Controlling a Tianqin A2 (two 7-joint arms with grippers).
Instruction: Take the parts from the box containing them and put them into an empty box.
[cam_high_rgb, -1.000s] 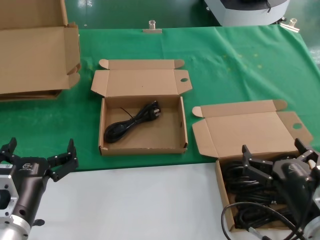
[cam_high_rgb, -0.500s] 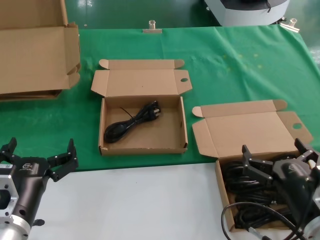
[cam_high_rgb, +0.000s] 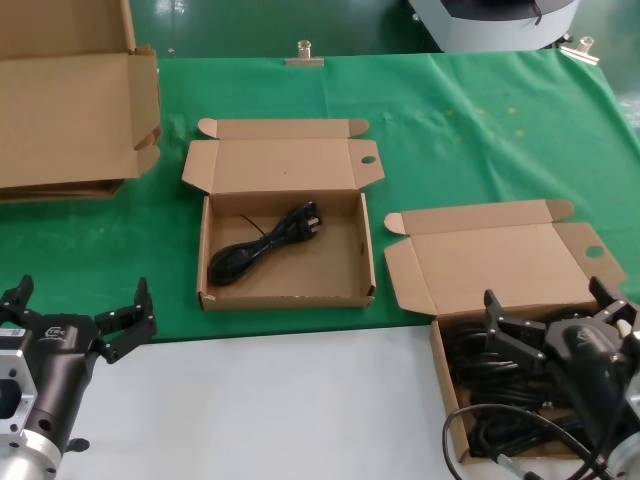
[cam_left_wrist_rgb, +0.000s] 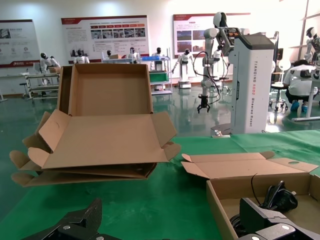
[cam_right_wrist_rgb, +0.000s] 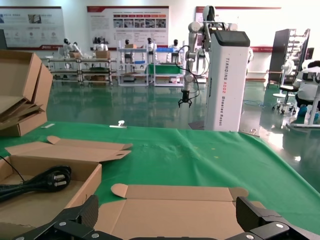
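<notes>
Cardboard and black cable are what matter to us here. Our right pincer (cam_high_rgb: 558, 315) hangs with its fingers spread wide and nothing between them, directly above the box containing them (cam_high_rgb: 445, 380), the mailer at the near right of the table (cam_high_rgb: 300, 400). The parts (cam_high_rgb: 480, 365) lie heaped in that box just under the pincer, coils overlapping so thickly that we cannot pick out one bundle's long axis; the loop at the near end that arches up above the box wall is our own arm's cable. So the next reach looks to us like a straight drop, not a sideways move, and the right arm is plainly the nearer one.

Farther off and toward the left stands the second mailer (cam_high_rgb: 287, 290), which the task calls the empty box, with its lid folded back. It is not quite bare: one coiled cord (cam_high_rgb: 262, 247) lies in it, running diagonally from the near left corner to its plug at the far right.

Our left pincer (cam_high_rgb: 78, 318) waits at the near left of the table, fingers likewise parted and gripping nothing, well apart from both mailers. Bigger open, stacked cartons (cam_high_rgb: 70, 110) sit at the far left.
</notes>
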